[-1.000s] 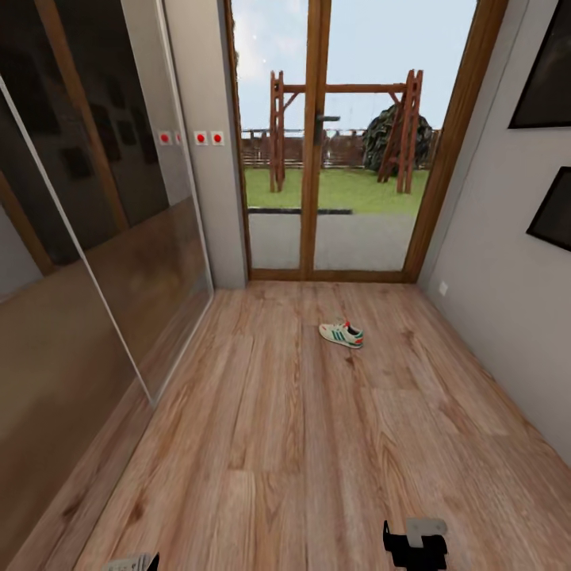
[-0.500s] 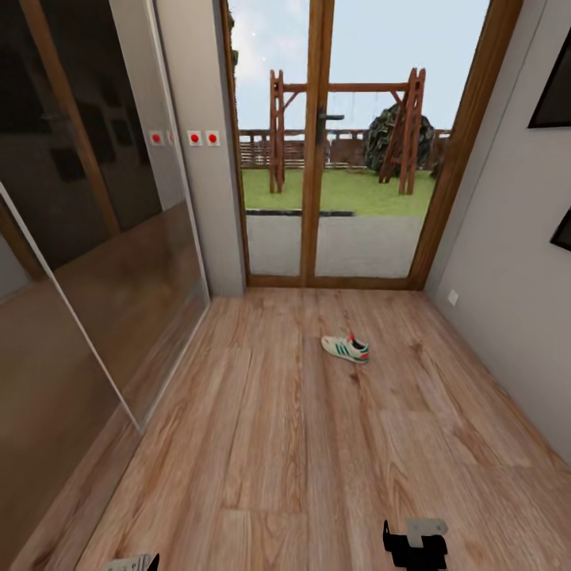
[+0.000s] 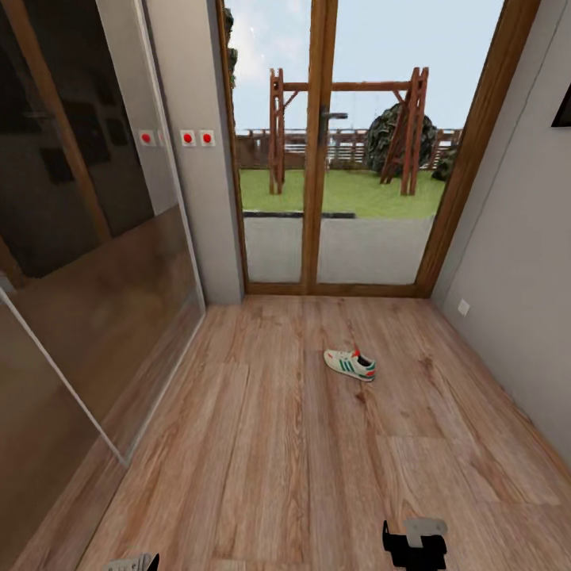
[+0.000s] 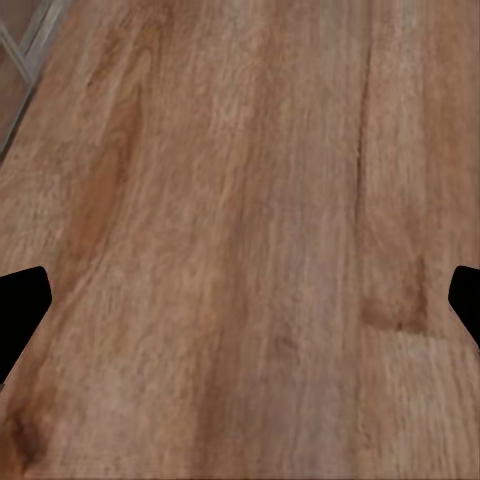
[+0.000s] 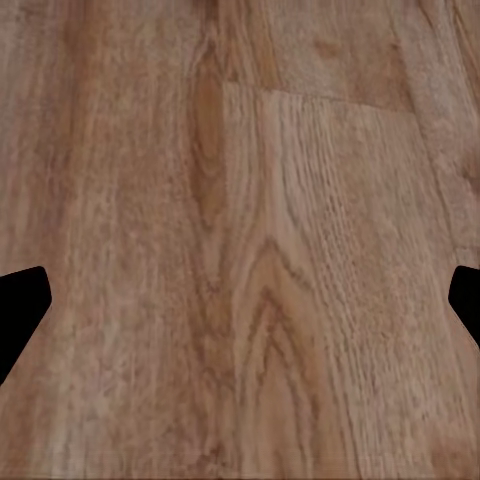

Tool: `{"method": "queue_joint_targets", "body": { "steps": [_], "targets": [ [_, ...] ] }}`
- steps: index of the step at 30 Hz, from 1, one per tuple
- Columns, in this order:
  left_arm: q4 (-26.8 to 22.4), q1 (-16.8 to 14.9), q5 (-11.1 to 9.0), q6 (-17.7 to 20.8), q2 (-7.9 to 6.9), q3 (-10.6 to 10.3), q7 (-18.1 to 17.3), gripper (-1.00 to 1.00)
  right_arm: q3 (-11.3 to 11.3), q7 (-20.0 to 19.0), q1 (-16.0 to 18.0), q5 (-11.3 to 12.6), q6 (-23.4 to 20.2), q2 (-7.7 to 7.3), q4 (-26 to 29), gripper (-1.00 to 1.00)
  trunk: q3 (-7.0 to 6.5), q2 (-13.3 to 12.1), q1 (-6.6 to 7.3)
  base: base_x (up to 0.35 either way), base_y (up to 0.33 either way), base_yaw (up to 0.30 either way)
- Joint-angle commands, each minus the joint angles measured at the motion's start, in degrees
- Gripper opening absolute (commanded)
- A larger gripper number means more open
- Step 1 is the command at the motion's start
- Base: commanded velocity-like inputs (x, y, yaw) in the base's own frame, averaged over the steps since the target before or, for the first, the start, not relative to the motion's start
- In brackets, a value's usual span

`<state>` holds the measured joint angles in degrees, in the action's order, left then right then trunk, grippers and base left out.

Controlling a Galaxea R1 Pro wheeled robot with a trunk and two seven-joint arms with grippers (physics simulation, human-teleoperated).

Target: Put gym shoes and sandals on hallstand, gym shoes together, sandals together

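Observation:
One gym shoe (image 3: 350, 364), white with teal-green stripes and a red-orange heel, lies on its sole on the corridor floor (image 3: 270, 444), a little right of centre and short of the glass door. My right gripper (image 3: 414, 546) hangs low at the near edge of the head view, well short of the shoe. A corner of my left gripper (image 3: 133, 563) peeks in at the near left. In the wrist views both the left gripper (image 4: 240, 300) and the right gripper (image 5: 240, 300) are open over bare planks. The sandals and the hallstand are out of view.
A mirrored sliding wardrobe (image 3: 87, 238) runs along the left wall. A wood-framed glass door (image 3: 321, 159) closes the far end, with a garden behind it. A grey wall (image 3: 515, 301) bounds the right side. Wood planks stretch between me and the shoe.
The whole head view has shifted: the camera has moved forward along the corridor, so the door and the gym shoe look nearer. Both grippers keep their place in the picture.

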<state>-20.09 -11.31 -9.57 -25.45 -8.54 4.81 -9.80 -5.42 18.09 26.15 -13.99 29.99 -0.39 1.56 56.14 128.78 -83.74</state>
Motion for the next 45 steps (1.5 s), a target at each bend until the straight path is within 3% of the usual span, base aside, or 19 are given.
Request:
{"method": "queue_joint_targets", "body": {
  "steps": [1, 45],
  "targets": [
    [0.05, -0.03, -0.53, -0.04, 0.01, 0.20, -0.57, 1.00, -0.47, 0.19, 0.04, -0.60, 0.16, 0.01, -0.06, 1.00, 0.05, 0.02, -0.02, 0.334, 0.000, 0.000],
    [0.05, -0.03, -0.53, 0.02, 0.01, 0.20, -0.57, 1.00, -0.42, 0.14, 0.04, -0.60, 0.16, 0.11, -0.06, 1.00, 0.05, 0.02, -0.02, 0.335, 0.000, 0.000]
  ]
}}
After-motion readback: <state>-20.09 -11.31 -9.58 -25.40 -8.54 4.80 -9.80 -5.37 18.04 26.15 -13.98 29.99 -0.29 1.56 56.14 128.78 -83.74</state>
